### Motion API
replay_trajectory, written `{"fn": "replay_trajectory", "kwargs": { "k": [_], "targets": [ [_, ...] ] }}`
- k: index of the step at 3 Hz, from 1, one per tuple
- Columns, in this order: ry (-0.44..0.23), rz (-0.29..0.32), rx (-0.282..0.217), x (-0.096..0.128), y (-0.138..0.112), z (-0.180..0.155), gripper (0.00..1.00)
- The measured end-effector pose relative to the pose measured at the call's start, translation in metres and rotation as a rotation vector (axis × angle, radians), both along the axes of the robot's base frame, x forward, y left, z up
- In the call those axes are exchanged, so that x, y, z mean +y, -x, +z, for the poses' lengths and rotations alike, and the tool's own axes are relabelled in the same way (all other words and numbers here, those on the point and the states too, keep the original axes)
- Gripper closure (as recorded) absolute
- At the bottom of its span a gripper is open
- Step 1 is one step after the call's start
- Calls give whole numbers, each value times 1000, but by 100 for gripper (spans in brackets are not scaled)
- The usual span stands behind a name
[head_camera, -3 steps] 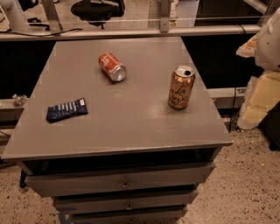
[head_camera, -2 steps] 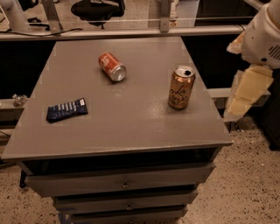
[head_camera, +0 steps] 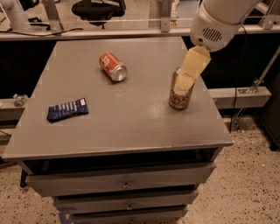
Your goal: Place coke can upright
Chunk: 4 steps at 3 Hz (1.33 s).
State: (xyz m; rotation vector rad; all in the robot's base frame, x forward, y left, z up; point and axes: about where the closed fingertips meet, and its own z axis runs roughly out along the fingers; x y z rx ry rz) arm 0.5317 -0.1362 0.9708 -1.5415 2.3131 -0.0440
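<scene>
The coke can (head_camera: 113, 66) is red-orange with white lettering. It lies on its side on the far middle of the grey table (head_camera: 131, 127), its silver end facing front right. My gripper (head_camera: 185, 83) is cream-coloured and hangs from the white arm (head_camera: 218, 19) at the upper right. It points down over the right part of the table, in front of the top of a gold can, well to the right of the coke can. It holds nothing that I can see.
A gold can (head_camera: 180, 96) with dark lettering stands upright near the table's right edge, partly covered by the gripper. A dark blue packet (head_camera: 68, 109) lies flat at the left. Drawers (head_camera: 124, 183) are below the tabletop. A black chair (head_camera: 98, 8) stands behind.
The arm has swung in from the right edge of the view, leftward and over the table, so the gripper now overlaps the gold can. The cans and the packet have not moved.
</scene>
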Motion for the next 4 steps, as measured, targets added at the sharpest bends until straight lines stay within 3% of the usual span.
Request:
{"fn": "replay_trajectory", "kwargs": {
  "k": [2,4],
  "targets": [
    [-133,-166,8,93,-48,-1,0],
    [-153,-215,23,100,-51,-1,0]
  ]
}}
